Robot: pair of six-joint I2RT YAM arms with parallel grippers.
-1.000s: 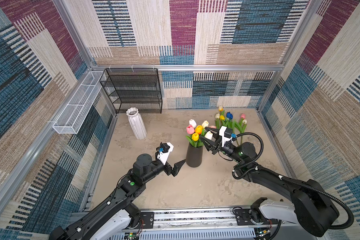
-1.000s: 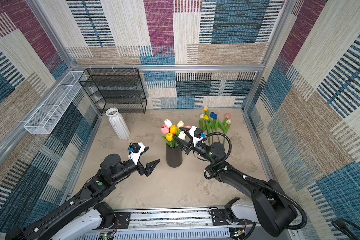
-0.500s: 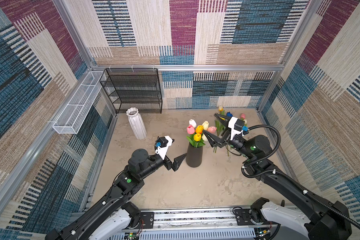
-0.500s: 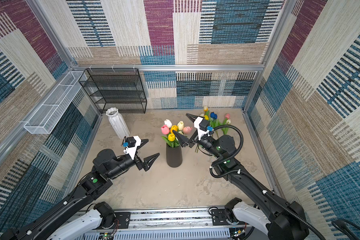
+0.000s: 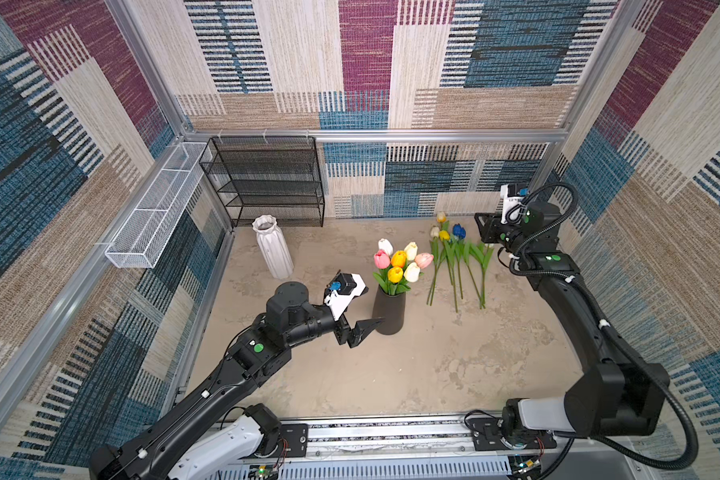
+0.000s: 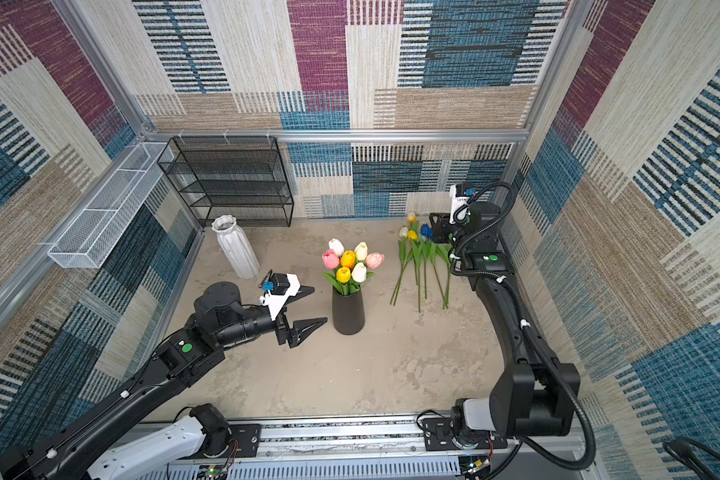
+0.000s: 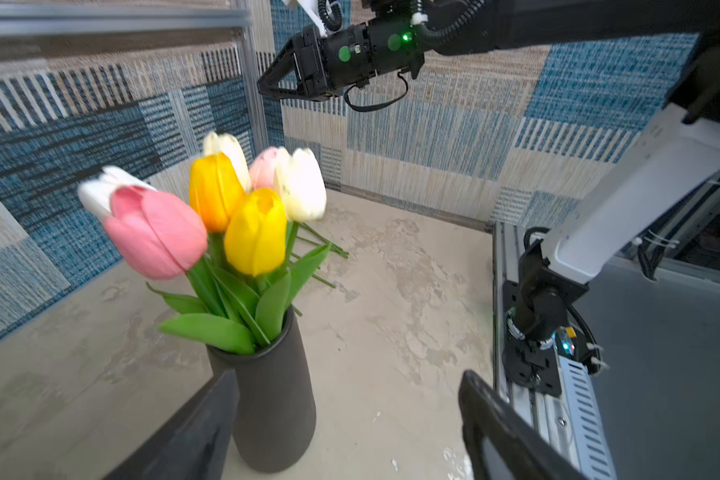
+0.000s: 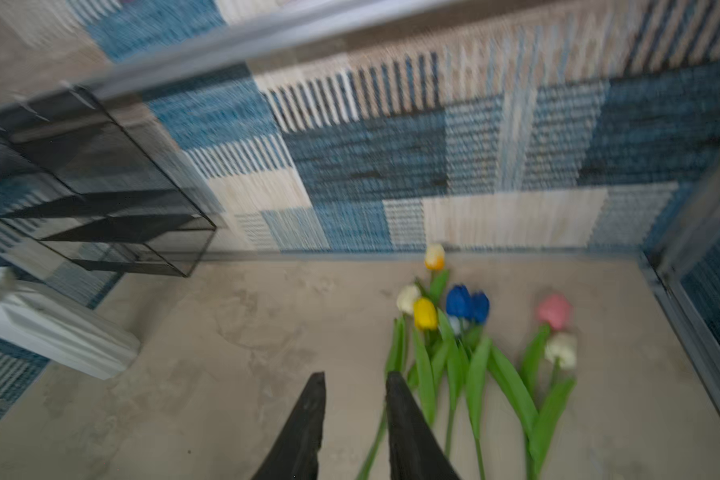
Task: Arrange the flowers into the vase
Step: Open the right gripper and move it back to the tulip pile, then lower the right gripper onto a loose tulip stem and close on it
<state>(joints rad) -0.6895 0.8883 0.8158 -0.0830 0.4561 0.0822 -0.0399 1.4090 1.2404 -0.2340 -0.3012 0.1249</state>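
A dark vase [image 5: 388,309] [image 6: 348,311] [image 7: 273,395] stands mid-floor with several flowers [image 5: 398,264] [image 7: 225,216] in it: pink, yellow, white and cream tulips. More flowers [image 5: 454,259] [image 6: 422,257] [image 8: 454,332] lie loose on the floor to its right. My left gripper [image 5: 368,309] [image 7: 350,399] is open and empty, just left of the vase, one finger close to its wall. My right gripper [image 5: 481,228] [image 8: 356,378] hovers at the back right over the loose tulip heads, a narrow empty gap between its fingers.
A white ribbed vase [image 5: 274,249] [image 8: 51,332] stands at the back left. Behind it are a black wire rack [image 5: 267,183] and a white mesh basket [image 5: 154,208] on the left wall. The right wall runs close behind my right arm.
My right gripper left the bouquet in the vase, swung to the back right over the loose flowers, and its jaws narrowed. The left gripper edged closer to the vase.
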